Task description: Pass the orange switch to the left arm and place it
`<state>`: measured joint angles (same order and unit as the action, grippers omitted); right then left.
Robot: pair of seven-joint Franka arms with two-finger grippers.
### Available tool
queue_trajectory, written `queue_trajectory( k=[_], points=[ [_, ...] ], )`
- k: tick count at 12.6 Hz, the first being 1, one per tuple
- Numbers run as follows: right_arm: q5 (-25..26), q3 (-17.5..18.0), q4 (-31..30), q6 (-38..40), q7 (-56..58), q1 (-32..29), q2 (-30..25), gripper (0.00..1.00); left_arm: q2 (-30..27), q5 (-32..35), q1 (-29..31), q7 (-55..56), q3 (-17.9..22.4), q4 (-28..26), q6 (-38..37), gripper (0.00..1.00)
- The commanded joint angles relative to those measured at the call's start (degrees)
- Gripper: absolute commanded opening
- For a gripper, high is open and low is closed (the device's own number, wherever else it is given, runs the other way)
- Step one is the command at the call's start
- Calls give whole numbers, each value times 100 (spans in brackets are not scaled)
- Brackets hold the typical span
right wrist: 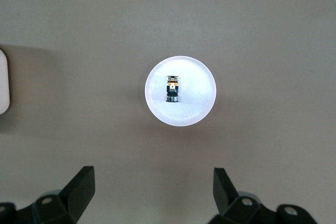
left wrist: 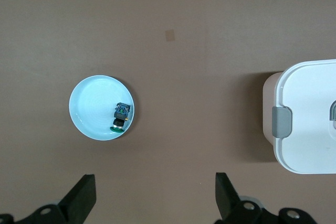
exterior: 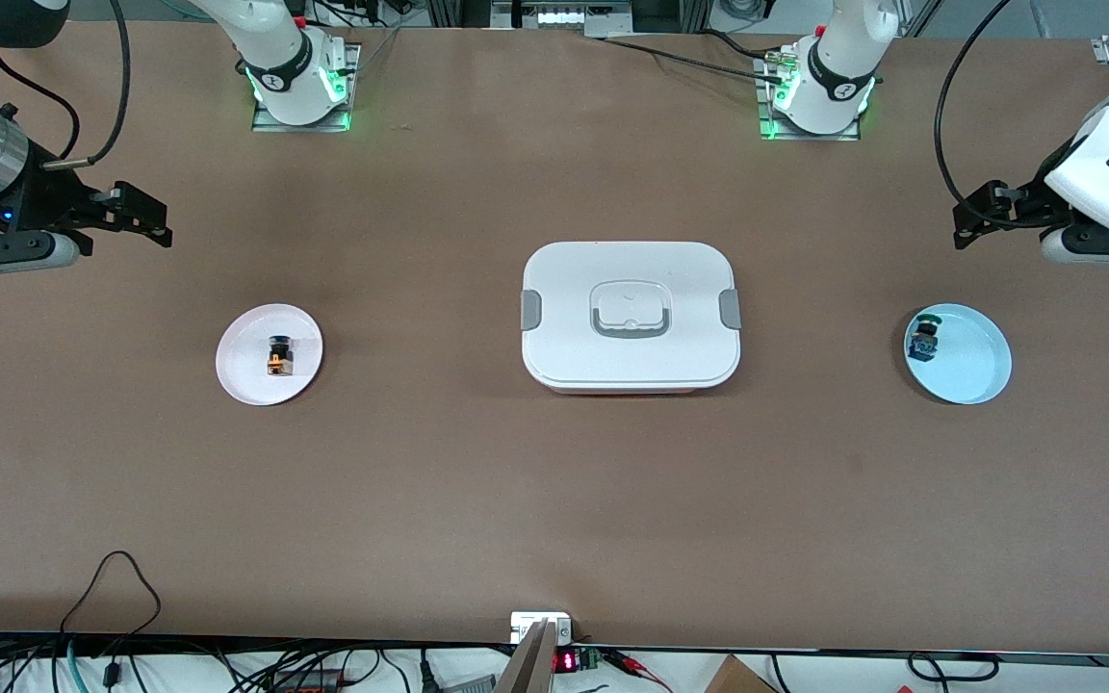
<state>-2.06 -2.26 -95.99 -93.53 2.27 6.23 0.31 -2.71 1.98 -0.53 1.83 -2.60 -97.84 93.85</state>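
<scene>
Nothing moved yet: orange switch (exterior: 277, 357) sits on white plate (exterior: 237, 371), approx. 9 o'clock of the box (exterior: 574, 337). Right gripper (exterior: 136, 217) and left gripper (exterior: 983, 214) hang w/ claws spread, empty, over bare table. Pickup, handover, drop-off all remain.

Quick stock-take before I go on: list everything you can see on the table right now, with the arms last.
orange switch: one, black with orange, lying on the pink plate.
pink plate: one, pale pink, toward the right arm's end of the table.
box: one, white with grey clips, lid on, mid-table between the plates.
blue plate: one, light blue, toward the left arm's end.
green and blue switch: one, black with green and blue, at the blue plate's edge.
right gripper: black, open, empty, in the air near the pink plate.
left gripper: black, open, empty, in the air near the blue plate.
</scene>
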Motion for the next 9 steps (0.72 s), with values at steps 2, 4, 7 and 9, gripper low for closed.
queue_trajectory(
  k=[2,4,7,9],
  points=[
    [91,24,134,27,46,1,57,100,-98,-48,-17,-104,40,-42,-43,100],
    [83,33,142,36,55,1,57,100,-90,-48,-17,-104,49,-42,-43,100],
    [126,33,142,19,63,10,57,100,-90,-57,-17,-104,49,-42,-43,100],
    [171,51,134,36,849,-7,75,100,-90,-48,-17,-104,49,-42,-43,100]
  ],
)
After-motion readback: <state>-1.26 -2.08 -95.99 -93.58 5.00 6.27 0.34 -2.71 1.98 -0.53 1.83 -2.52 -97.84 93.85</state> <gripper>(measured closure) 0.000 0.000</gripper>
